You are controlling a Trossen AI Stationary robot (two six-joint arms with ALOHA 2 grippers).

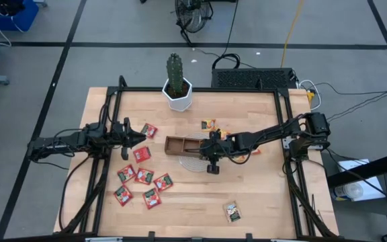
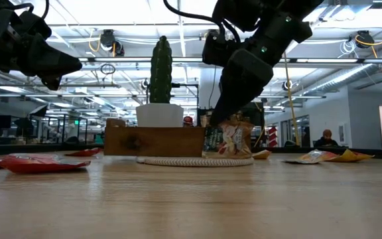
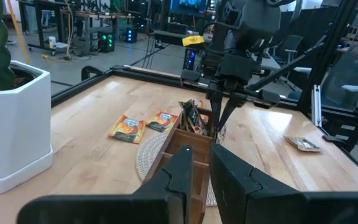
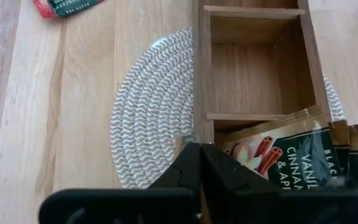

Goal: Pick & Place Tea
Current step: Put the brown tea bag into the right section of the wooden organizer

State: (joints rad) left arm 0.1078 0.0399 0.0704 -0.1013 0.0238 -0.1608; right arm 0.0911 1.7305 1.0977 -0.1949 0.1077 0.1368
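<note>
A pale wooden table (image 1: 247,195) is standing in a wide workshop with ceiling lights and desks showing behind it. At its middle a brown wooden tray (image 1: 180,144) is resting on a round woven mat (image 4: 148,124); several tea sachets (image 4: 278,152) are standing upright in the tray's end compartment, while the neighbouring compartments are showing bare wood. The right gripper (image 1: 213,160) is hanging right over that end of the tray, its fingers (image 4: 197,165) pressed together at the tray's wall, gripping a tea sachet there. Red sachets (image 1: 143,176) are lying scattered on the table's left part, orange-yellow ones (image 1: 210,124) just behind the tray and more beside its right end, and a lone grey-white sachet (image 1: 232,212) near the front edge. The left gripper (image 1: 142,137) is hovering over the red sachets, well apart from the tray, its fingers (image 3: 229,180) nearly together with a narrow gap, holding nothing. A cactus in a white pot (image 1: 177,87) is standing at the back edge.
</note>
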